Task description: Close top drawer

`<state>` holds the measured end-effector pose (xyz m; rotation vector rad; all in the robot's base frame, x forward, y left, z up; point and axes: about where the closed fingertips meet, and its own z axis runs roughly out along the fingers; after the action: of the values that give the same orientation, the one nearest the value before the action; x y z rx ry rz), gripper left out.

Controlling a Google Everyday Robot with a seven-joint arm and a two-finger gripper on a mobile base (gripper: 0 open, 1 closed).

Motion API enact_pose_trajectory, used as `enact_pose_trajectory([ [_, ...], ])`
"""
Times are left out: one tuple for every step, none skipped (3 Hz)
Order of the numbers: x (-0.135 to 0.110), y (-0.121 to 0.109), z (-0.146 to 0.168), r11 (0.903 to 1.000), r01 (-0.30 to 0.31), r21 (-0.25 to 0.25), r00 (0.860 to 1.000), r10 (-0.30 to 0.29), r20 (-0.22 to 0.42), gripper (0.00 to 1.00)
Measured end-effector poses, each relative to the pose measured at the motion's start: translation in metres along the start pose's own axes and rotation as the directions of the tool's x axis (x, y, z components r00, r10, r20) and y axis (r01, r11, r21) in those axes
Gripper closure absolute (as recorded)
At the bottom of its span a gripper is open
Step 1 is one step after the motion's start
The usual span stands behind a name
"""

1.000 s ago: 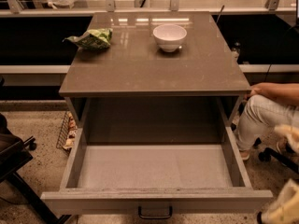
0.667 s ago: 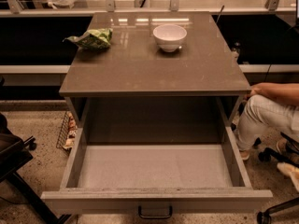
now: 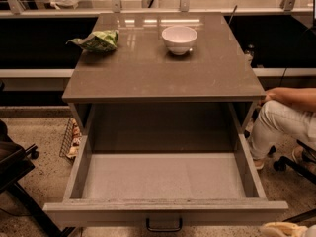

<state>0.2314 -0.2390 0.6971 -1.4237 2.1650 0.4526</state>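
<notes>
The top drawer stands pulled far out of the grey cabinet, and its light-grey box is empty. Its flat front panel runs along the bottom of the camera view, with the small black bar handle centred under it. Only a pale part of my gripper shows at the bottom right corner, just below and right of the front panel's right end. It is apart from the handle and holds nothing that I can see.
On the cabinet top stand a white bowl and a green snack bag. A seated person's leg and arm are close to the drawer's right side. A wire basket and a black chair are at the left.
The gripper has dropped lower at the right edge, so less of it shows now. The drawer, the bowl and the bag have not moved.
</notes>
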Motion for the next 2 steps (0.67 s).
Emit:
enact_pose_trajectory([
  [-0.0156,0.0096,0.0308,0.9938,0.056,-0.096,0.997,-0.060,-0.040,0.64],
  [-0.0185,0.0099,0.0333,0.9926,0.061,-0.105,0.997,-0.066,-0.044,0.88],
])
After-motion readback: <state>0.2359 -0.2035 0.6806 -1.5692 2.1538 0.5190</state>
